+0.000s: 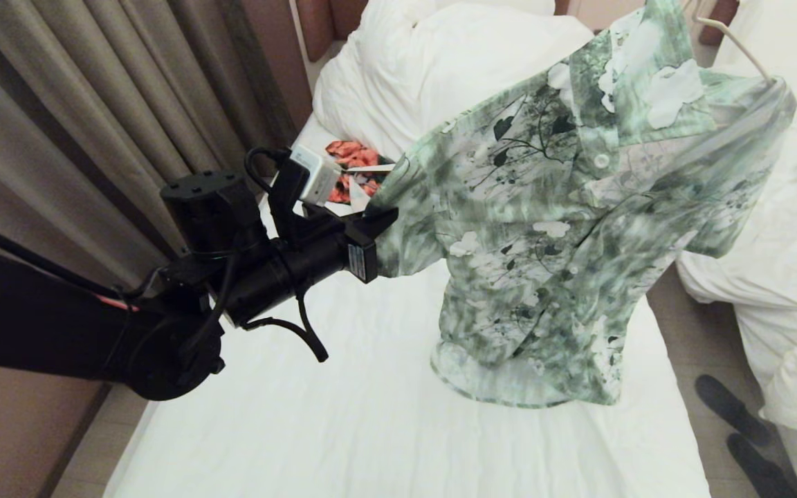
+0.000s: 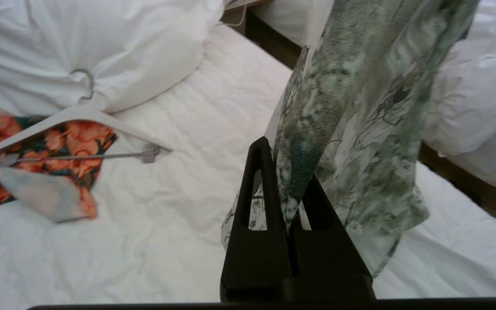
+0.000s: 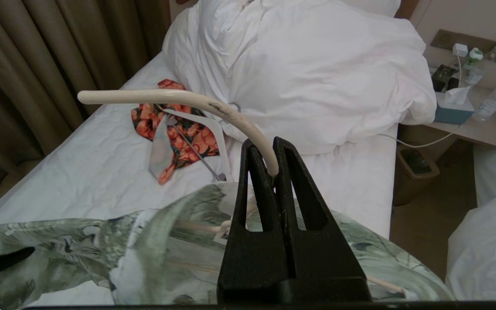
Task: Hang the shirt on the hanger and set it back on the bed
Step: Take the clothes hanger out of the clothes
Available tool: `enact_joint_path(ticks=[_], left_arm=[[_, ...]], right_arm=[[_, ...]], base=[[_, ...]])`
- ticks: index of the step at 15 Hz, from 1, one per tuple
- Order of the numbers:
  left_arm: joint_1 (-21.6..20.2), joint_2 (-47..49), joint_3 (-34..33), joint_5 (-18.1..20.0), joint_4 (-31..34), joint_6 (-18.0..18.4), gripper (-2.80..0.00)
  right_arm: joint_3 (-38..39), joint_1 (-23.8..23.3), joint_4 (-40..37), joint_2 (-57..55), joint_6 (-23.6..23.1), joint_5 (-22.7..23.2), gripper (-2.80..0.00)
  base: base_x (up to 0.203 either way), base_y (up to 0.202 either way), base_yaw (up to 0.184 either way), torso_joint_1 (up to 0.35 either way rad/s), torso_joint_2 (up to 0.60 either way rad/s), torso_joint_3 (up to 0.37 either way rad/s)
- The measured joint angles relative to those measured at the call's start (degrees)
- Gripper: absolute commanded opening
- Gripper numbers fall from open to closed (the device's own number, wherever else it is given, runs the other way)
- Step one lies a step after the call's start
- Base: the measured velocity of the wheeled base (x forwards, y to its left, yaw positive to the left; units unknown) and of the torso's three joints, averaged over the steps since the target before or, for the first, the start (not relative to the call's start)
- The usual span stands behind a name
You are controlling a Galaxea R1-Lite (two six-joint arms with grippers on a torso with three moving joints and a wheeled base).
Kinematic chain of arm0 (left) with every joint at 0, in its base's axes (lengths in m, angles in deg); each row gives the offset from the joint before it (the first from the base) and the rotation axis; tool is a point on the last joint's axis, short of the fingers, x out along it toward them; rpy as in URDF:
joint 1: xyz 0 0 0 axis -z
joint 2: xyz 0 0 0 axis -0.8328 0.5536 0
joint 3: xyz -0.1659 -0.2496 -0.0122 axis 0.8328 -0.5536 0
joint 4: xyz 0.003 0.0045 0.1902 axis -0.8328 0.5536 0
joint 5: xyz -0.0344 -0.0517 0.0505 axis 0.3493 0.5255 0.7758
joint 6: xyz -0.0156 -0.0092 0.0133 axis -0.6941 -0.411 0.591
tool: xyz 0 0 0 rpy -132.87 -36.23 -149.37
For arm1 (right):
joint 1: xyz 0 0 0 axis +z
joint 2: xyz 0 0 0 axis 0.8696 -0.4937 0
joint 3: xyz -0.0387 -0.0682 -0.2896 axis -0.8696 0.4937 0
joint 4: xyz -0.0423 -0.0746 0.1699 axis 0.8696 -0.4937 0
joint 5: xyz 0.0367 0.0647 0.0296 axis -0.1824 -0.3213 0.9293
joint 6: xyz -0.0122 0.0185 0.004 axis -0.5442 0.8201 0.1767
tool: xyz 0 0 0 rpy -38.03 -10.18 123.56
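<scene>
The green-and-white flowered shirt (image 1: 551,228) hangs in the air over the bed (image 1: 343,429), draped on the cream hanger (image 1: 737,43), whose wire shows at its upper right. My left gripper (image 1: 381,220) reaches in from the left and is shut on a fold of the shirt's sleeve edge (image 2: 317,129). In the left wrist view the cloth is pinched between that gripper's (image 2: 289,172) jaws. My right gripper (image 3: 267,150) is outside the head view and is shut on the hanger's curved hook (image 3: 179,98), with the shirt (image 3: 101,249) spread below it.
An orange floral garment (image 2: 80,137) with a thicker white hanger (image 2: 101,118) lies on the sheet near the bunched duvet (image 1: 440,62). Curtains (image 1: 94,104) run along the left. A neighbouring bed (image 1: 786,277), dark shoes (image 1: 730,408), a nightstand (image 3: 463,125) and a bin (image 3: 416,172) are to the right.
</scene>
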Motion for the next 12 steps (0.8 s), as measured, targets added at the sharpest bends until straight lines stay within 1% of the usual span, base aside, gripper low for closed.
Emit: enact_joint_path(ticks=[5,12], left_arm=[[-1.96,0.97,0.82,0.22,0.02,0.00,-2.80],[-2.57,1.53,0.93,0.34,-0.04,0.00,-2.80]], right_arm=[[-0.01,-1.29,-0.10,0.22,-0.03,0.07,-2.80],[-0.11,-2.90,-0.17,0.94,-0.58,0.46,-2.80]], base=[[0.000,0.000,0.000,0.000,0.00,0.000],[0.000,0.000,0.000,0.000,0.00,0.000]])
